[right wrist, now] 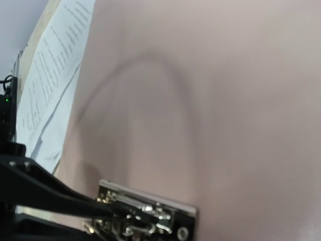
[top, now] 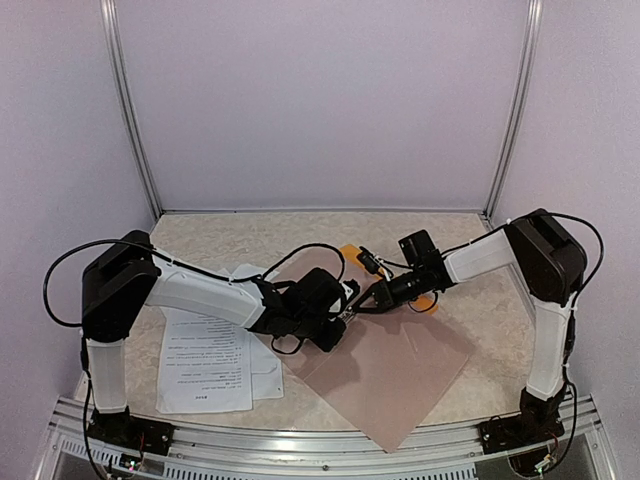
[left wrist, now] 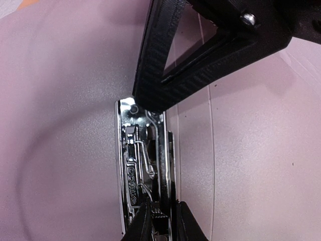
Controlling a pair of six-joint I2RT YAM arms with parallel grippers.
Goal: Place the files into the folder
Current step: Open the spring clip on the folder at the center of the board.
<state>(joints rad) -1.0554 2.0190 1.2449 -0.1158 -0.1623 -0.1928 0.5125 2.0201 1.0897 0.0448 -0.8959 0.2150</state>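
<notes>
Marbled table (top: 480, 240) — white files (top: 205, 365) left, pinkish board (top: 400, 370) centre, orange folder (top: 348, 251) peeking.

Both arms reach inward. Left gripper (top: 343, 308) and right gripper (top: 368, 298) meet tip to tip over metal clip of pinkish-brown board (top: 400, 370). Orange folder (top: 347, 252) edge shows behind grippers. Printed papers (top: 205, 365) lie left, on table (top: 470, 240).

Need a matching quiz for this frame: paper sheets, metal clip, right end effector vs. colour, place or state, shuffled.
A. paper sheets
B. metal clip
C. right end effector

1. shut
2. white with black print, left of the pink-brown sheet
3. shiny chrome, on the pink-brown sheet

Pairs: A-2, B-3, C-1
</notes>
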